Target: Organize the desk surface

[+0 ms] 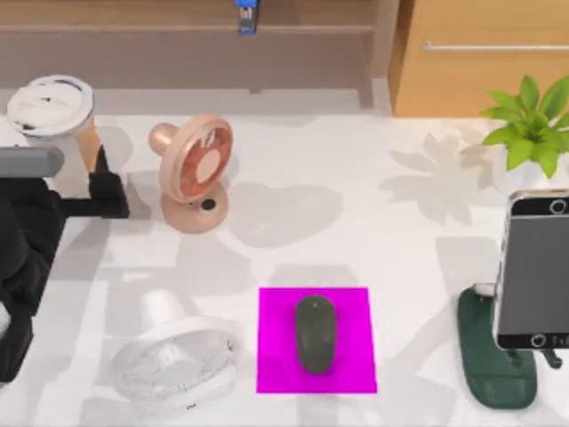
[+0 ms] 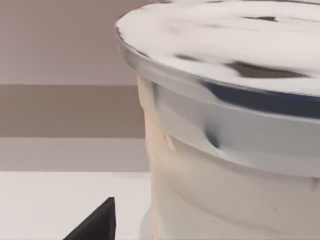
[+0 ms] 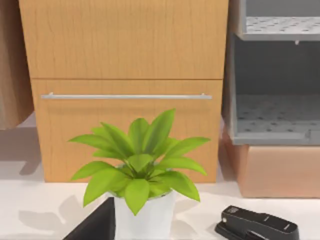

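I'm bringing my left gripper [image 1: 105,191] up beside the lidded cup [image 1: 55,108] at the worktop's [image 1: 356,231] far left, cup standing upright just behind it. Can't tell how wide its jaws are sitting. Right arm's idling by the plant [image 3: 140,165].

The left arm [image 1: 27,240] is bulky and matte black, with a grey cylindrical segment [image 1: 31,162] and a blocky black claw [image 1: 105,191].

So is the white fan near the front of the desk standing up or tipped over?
Standing up. The white fan stands upright on the desk surface, grille facing the front, and the pink fan stands upright too.
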Robot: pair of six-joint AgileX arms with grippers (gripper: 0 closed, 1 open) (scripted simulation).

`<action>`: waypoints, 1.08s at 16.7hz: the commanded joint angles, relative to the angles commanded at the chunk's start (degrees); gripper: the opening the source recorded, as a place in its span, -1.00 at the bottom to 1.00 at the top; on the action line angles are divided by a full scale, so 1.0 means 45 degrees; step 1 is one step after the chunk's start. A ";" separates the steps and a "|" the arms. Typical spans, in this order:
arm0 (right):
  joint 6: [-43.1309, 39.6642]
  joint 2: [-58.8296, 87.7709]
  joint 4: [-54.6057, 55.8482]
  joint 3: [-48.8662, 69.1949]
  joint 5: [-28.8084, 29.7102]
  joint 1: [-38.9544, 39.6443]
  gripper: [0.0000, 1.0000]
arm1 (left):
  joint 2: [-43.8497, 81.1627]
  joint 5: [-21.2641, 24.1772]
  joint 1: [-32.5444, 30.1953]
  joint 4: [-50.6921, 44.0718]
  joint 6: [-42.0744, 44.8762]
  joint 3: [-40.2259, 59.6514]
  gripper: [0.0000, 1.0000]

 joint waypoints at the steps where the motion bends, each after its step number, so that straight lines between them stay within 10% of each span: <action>1: 0.0000 0.0000 0.0000 0.0000 0.0000 0.0000 1.00 | 0.0062 0.0017 0.0013 -0.0076 0.0005 0.0159 1.00; 10: 0.0000 0.0000 0.0000 0.0000 0.0000 0.0000 1.00 | 0.0688 0.0103 0.0087 -0.0851 0.0012 0.1570 1.00; 18: 0.0000 0.0000 0.0000 0.0000 0.0000 0.0000 1.00 | 0.0688 0.0103 0.0087 -0.0851 0.0012 0.1570 -0.21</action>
